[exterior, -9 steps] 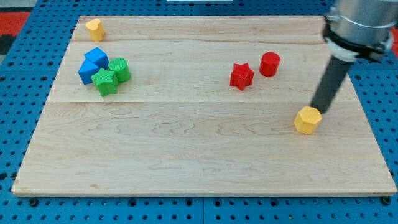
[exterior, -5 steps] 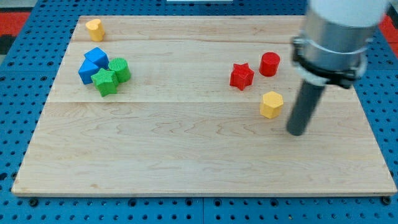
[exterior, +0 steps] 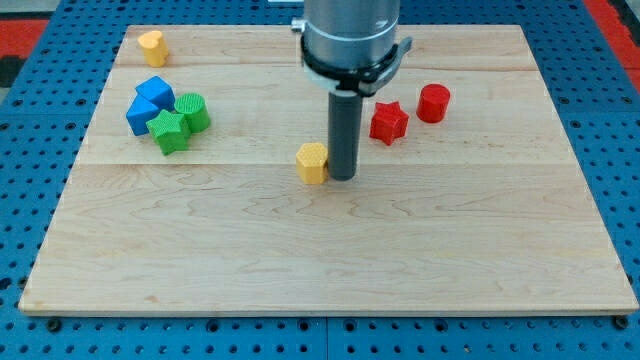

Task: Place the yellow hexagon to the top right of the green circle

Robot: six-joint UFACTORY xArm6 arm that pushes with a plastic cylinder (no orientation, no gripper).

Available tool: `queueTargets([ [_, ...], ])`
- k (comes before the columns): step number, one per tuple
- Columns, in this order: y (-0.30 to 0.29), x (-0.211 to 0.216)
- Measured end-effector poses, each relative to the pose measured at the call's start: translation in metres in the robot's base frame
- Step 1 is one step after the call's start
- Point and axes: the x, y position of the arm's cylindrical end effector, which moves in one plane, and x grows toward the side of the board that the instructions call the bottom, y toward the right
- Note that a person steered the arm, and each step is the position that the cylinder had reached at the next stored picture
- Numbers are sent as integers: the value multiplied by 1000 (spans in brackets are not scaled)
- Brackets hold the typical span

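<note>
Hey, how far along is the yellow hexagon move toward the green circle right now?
Partly done. The yellow hexagon sits near the board's middle. In hand: my tip is against its right side, placed to push left. Left: the hexagon is well right of and slightly below the green circle, so it must travel further left and upward to sit at the circle's top right.

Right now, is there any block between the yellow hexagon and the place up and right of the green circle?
No. My tip sits against the right side of the yellow hexagon, and the board from there to the green circle looks free of blocks.
</note>
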Motion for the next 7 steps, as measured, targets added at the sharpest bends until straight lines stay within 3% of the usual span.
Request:
queueTargets([
  [1, -39, -9],
  [2, -86, -49],
  [3, -89, -4],
  [4, -109, -4],
  [6, -116, -112],
  [7, -98, -127],
])
